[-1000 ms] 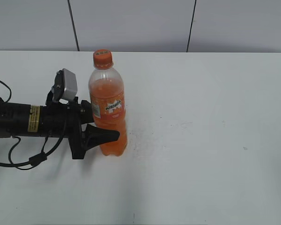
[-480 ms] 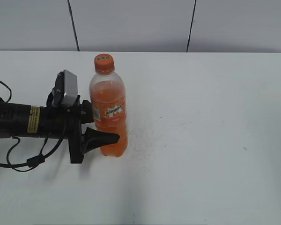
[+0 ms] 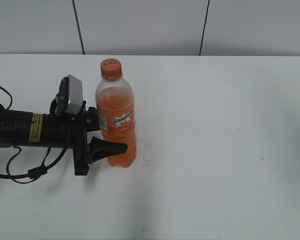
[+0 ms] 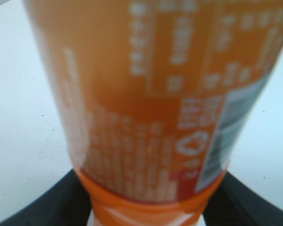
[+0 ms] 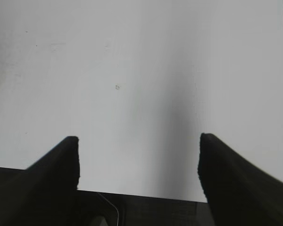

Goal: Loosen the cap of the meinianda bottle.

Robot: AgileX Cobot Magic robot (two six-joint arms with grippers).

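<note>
The meinianda bottle [image 3: 116,120] stands upright on the white table, full of orange drink, with its orange cap [image 3: 111,68] on top. My left gripper [image 3: 112,136] reaches in from the left and is shut on the bottle's lower body, one black finger in front, the other behind. In the left wrist view the bottle's label [image 4: 151,94] fills the frame, with a black finger [image 4: 47,207] pressed at each side. My right gripper [image 5: 139,160] is open over bare table and holds nothing. It is out of the exterior view.
The left arm [image 3: 25,130] lies low across the table's left side with cables trailing beside it. The white table [image 3: 215,150] stretches right and forward of the bottle. A grey panelled wall [image 3: 140,25] closes the far edge.
The bottle's top has sunk slightly in the exterior view and the left gripper has hardly moved. The grip on the bottle stays the same.
</note>
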